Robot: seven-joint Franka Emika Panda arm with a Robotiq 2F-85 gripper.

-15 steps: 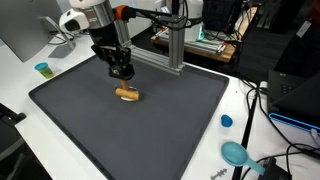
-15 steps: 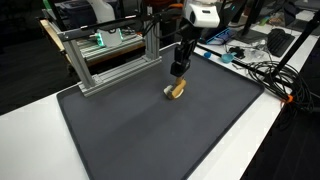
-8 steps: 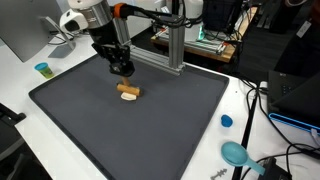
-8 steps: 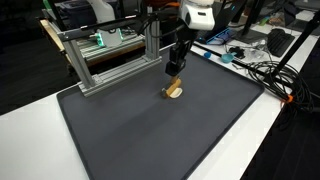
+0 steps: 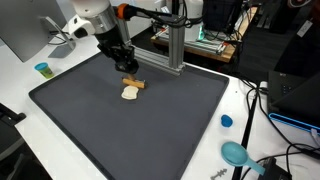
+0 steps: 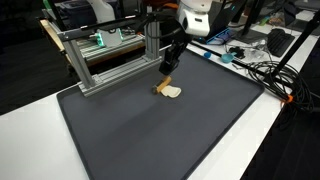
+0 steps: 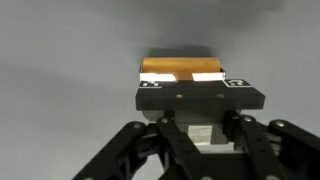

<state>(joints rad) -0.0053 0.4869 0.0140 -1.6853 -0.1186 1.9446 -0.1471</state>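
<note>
Our pincer is clamped tight on a small brown piece, which we see held tilted just above the dark mat on the worktop, toward its far edge near the metal frame. Just beside it, on the near side, a pale piece lies on the mat; we cannot tell whether the two touch.
</note>
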